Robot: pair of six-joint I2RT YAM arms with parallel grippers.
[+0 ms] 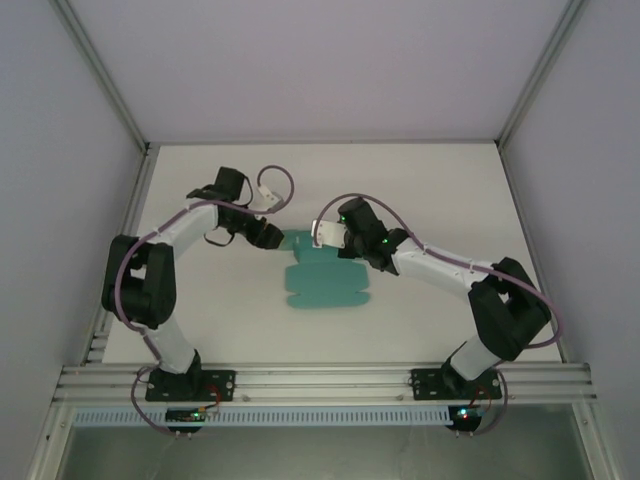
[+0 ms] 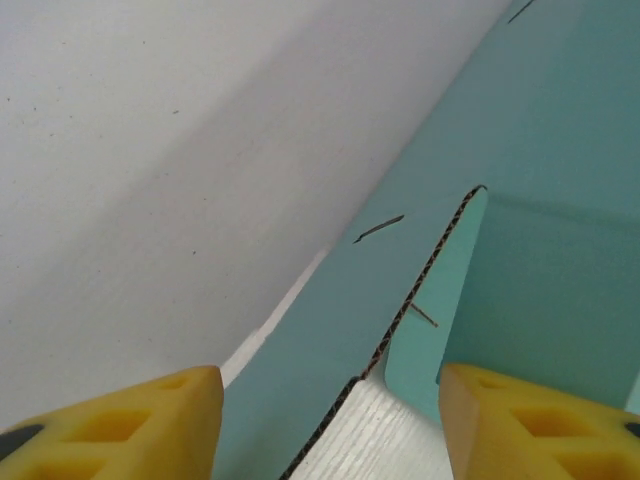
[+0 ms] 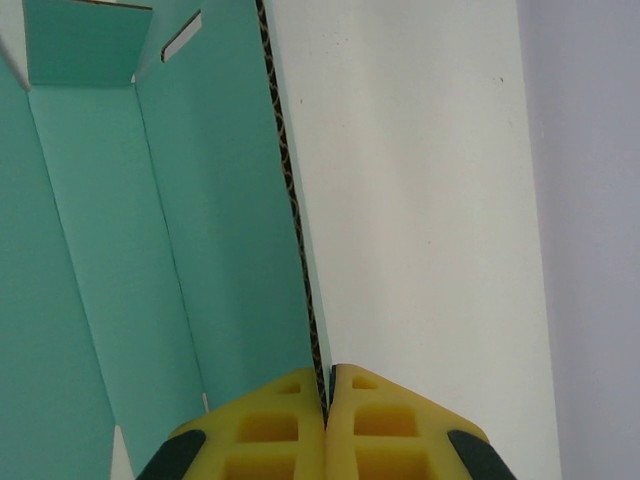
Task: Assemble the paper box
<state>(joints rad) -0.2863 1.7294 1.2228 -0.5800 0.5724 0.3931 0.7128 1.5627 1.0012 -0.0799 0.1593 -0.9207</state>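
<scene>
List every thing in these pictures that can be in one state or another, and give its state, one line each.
paper box: not assembled, an open sheet with creased panels, partly bent up near the grippers.
right gripper: shut on the edge of the paper box.
left gripper: open, one finger on each side of a card edge, not pinching it.

light: bright, even, prob. overhead | shadows: soft, faint | top view: slightly soft | wrist views: sharp
</scene>
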